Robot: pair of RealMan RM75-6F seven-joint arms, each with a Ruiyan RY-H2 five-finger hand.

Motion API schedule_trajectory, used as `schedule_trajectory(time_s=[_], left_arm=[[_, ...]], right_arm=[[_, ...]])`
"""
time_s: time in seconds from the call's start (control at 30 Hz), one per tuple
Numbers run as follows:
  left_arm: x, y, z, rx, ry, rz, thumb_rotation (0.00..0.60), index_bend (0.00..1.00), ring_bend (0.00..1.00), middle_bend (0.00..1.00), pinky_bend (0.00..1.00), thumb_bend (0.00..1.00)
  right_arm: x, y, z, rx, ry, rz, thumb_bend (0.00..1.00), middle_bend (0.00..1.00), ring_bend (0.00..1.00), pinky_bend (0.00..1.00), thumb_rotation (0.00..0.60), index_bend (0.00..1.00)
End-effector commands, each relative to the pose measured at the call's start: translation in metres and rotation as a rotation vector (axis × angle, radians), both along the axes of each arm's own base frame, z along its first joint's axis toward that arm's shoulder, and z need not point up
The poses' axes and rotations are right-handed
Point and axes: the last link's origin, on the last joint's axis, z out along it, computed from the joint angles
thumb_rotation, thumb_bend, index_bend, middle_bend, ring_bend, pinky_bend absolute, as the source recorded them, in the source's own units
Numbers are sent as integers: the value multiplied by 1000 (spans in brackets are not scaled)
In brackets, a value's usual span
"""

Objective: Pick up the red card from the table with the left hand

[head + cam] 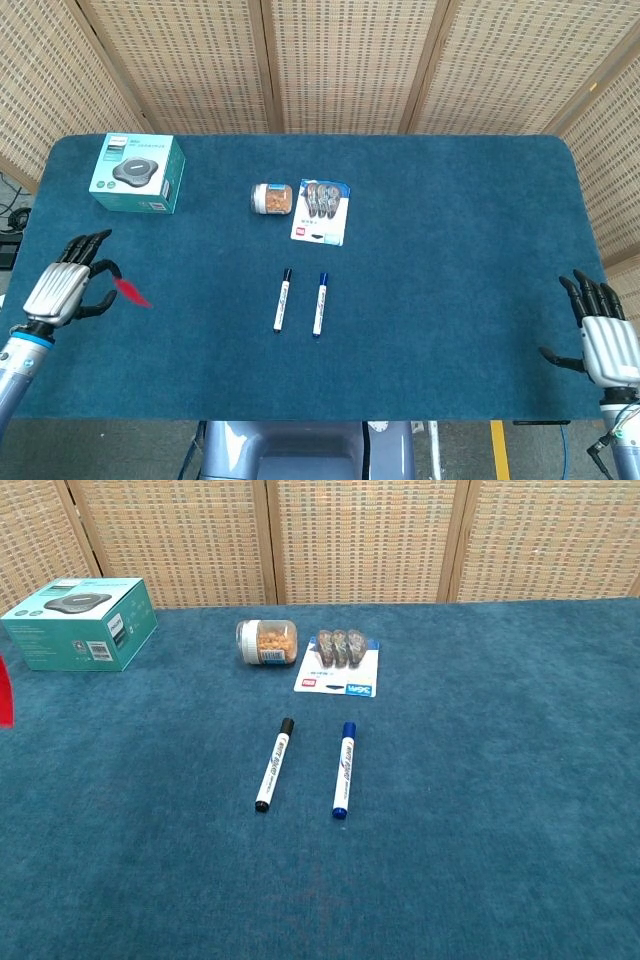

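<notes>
The left hand [62, 292] is raised at the left edge of the head view, its back toward the camera, with the forearm running down and out of the lower left corner. Its fingers [88, 243] point up and to the right, slightly curled, and it pinches the red card [131, 292], which juts out to the right of the hand. The right hand [605, 340] sits at the lower right, back toward the camera, fingers pointing up and apart, thumb out to the left, holding nothing.
</notes>
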Motion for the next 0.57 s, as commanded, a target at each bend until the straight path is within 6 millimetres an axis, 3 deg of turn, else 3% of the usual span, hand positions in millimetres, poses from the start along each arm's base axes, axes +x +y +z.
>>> schedule_trajectory(time_s=[0.03, 0.1, 0.3, 0.4, 0.57], left_arm=[[-5, -4, 5, 56, -30, 15, 600, 0, 0, 0, 0, 60], [-9, -10, 8, 79, -39, 23, 600, 0, 0, 0, 0, 3], [-18, -27, 17, 128, -42, 51, 600, 0, 0, 0, 0, 0], [-27, -50, 27, 168, -5, 105, 600, 0, 0, 0, 0, 0], [-20, -70, 36, 240, 20, 129, 600, 0, 0, 0, 0, 0]], right_arm=[[0, 0, 1, -1, 0, 0, 0, 0, 0, 0, 600, 0], [0, 0, 1, -3, -1, 3, 0, 0, 0, 0, 600, 0], [2, 2, 2, -7, 0, 11, 0, 0, 0, 0, 600, 0], [4, 4, 3, -16, -1, 20, 0, 0, 0, 0, 600, 0], [5, 7, 6, -28, -2, 29, 0, 0, 0, 0, 600, 0]])
